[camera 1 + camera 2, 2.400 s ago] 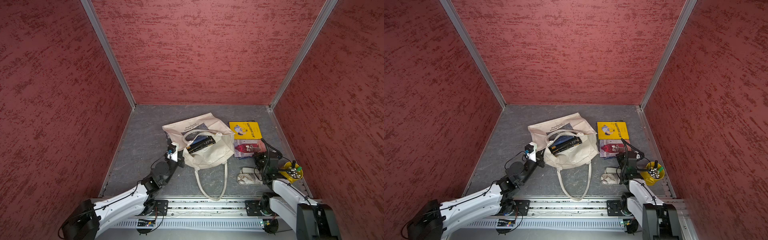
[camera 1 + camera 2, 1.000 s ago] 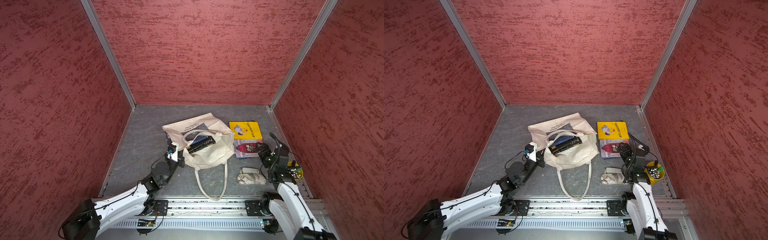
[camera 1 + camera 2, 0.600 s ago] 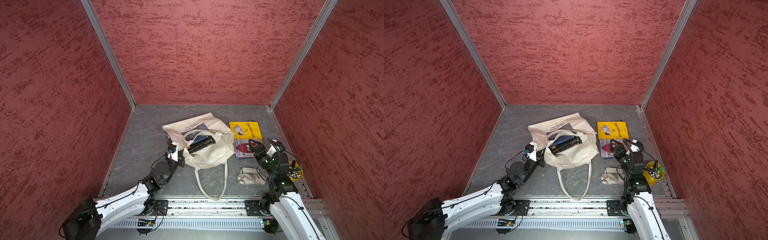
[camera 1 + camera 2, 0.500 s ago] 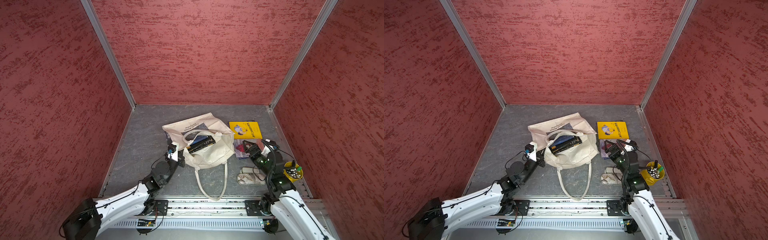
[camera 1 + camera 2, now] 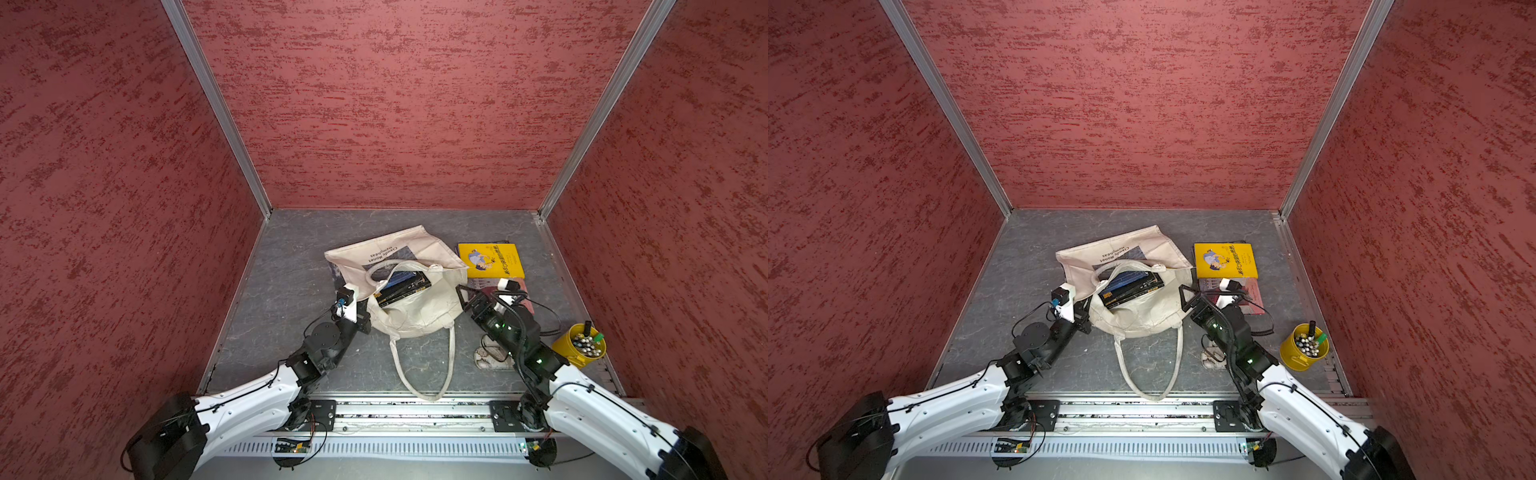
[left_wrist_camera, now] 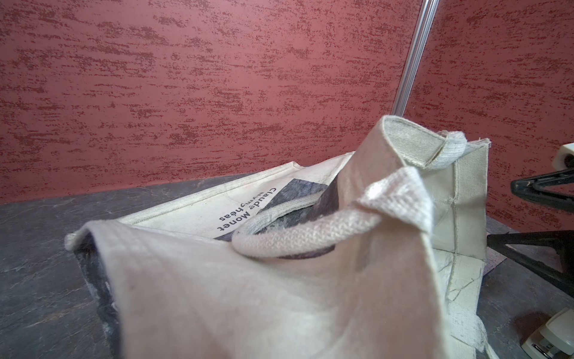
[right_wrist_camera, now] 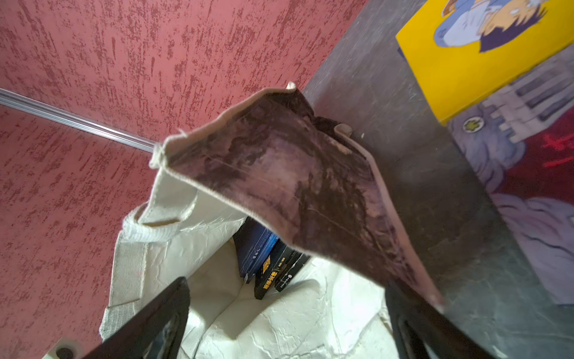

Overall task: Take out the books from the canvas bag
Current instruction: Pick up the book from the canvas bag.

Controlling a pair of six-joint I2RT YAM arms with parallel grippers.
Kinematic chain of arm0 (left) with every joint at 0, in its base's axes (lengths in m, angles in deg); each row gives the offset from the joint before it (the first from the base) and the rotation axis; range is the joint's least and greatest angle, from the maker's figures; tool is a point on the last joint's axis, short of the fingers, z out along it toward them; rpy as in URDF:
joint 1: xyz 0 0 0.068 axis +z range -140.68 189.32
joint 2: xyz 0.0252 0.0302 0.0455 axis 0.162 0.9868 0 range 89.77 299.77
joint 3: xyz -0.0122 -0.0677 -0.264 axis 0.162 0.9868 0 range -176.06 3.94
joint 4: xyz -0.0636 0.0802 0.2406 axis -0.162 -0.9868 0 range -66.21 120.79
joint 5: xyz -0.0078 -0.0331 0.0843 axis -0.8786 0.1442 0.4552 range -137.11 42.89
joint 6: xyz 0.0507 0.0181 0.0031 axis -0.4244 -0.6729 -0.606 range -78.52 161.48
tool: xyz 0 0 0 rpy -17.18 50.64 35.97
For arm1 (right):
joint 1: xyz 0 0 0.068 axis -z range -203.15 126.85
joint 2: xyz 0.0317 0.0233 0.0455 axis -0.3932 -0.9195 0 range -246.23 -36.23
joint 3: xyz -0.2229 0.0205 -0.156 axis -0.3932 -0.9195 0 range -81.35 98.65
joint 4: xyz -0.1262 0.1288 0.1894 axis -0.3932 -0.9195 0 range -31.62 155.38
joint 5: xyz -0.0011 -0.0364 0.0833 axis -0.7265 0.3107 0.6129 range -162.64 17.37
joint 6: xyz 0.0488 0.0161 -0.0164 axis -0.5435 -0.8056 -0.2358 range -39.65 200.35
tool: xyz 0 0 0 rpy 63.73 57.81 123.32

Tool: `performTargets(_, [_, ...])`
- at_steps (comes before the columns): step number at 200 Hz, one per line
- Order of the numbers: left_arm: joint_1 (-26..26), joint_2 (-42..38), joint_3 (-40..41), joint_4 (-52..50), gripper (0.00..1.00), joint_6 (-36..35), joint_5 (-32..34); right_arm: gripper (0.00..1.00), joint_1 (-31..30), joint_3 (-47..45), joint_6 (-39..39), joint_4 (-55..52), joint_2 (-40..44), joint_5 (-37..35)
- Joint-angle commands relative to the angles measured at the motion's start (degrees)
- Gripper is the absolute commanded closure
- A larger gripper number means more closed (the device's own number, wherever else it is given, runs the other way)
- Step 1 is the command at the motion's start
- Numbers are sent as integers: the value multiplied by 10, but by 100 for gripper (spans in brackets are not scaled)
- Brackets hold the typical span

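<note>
The cream canvas bag lies in the middle of the floor with its mouth held up. Dark blue and black books are stacked inside it, and the right wrist view shows them too. My left gripper is shut on the bag's left rim; fabric hides its jaws in the left wrist view. My right gripper hangs open at the bag's right rim, nothing between its fingers. A yellow book and a purple-red book lie on the floor to the right.
A yellow cup of pens stands at the front right beside my right arm. The white patterned pouch lies under that arm. The bag's long handle loop trails toward the front rail. Red walls close in three sides.
My right arm has swung from the front right near the cup over to the bag's right rim, gripper now open. The left arm and the bag have not moved.
</note>
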State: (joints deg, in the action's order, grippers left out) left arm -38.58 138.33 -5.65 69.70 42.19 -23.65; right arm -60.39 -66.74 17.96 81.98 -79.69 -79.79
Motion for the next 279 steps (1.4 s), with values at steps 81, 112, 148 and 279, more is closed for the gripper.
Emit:
performTargets(81, [-2,-1,0,49,100,-3,-7,1,-170,10,-34,215,-174,-125])
performTargets(112, [-1,-3,0,50,100,-3,-13,1,-189,27,-32,250,-229,-133])
performTargets(148, [-1,-5,4,57,100,-4,-20,2,-196,67,-28,319,-343,-100])
performTargets(279, [-2,-10,20,95,100,-16,-66,6,-194,225,18,366,-565,-124])
